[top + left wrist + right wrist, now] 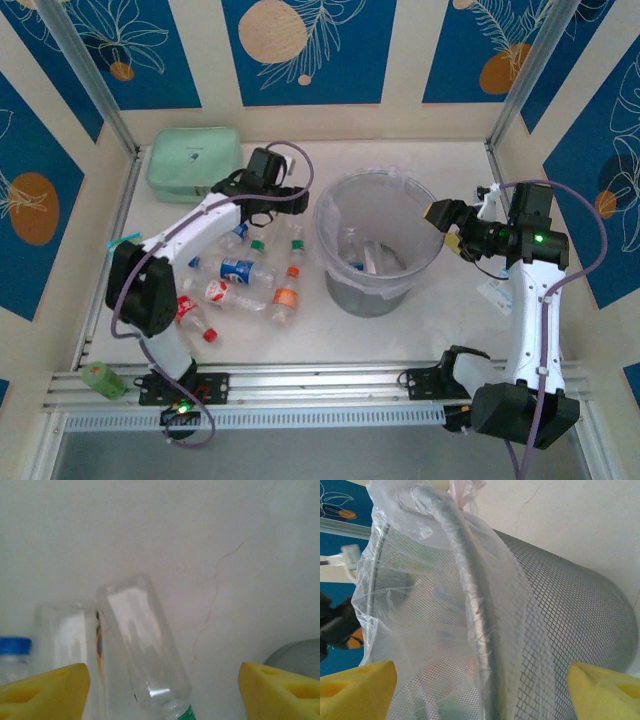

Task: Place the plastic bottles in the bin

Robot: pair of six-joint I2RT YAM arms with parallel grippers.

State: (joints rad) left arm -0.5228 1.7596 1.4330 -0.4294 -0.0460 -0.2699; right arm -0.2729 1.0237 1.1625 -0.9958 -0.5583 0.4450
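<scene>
Left wrist view: my left hand (162, 692) has its yellow fingers (47, 687) well apart and clamped on nothing. One clear bottle (145, 650) lies on the surface (400, 155) in the gap between them, touching neither finger. Its flat base points away from the hand and its green-banded neck points toward it. The long axis runs nearly along my line of reach, slanted a little to the left at the far end, so I judge the fingers would close across its width, which is the narrow way. A second bottle (65, 640) lies just beside it on the left.

Top view: the remaining plastic bottles (245, 280) lie scattered under the left arm, left of the bin (322, 240). A few bottles (365, 258) are already inside the bin.

Right wrist view: my right hand (481, 690) is also spread and empty, and sits at the bin's right rim, with the bin between it and the bottles. The left hand is therefore clearly the nearer one. From it, the bin lies just to the right.
</scene>
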